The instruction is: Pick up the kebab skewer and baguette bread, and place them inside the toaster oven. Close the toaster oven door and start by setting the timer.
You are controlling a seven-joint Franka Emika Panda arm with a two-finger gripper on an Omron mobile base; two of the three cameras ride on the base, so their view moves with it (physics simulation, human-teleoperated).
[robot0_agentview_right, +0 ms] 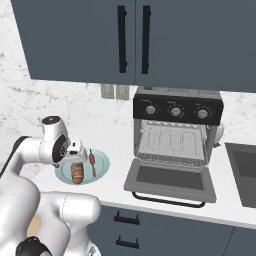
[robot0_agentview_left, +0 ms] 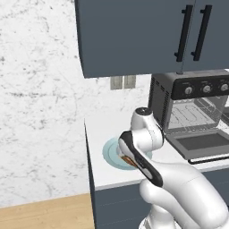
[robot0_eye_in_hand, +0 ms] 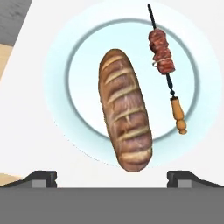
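Our gripper (robot0_eye_in_hand: 112, 178) hangs with its fingers (robot0_eye_in_hand: 41, 178) spread wide, holding nothing, above the baguette bread (robot0_eye_in_hand: 125, 115) on a pale blue plate (robot0_eye_in_hand: 59, 65). The kebab skewer (robot0_eye_in_hand: 165, 64) lies beside it there. Right stands the toaster oven (robot0_agentview_right: 176, 130), its door (robot0_agentview_right: 170, 181) dropped open.
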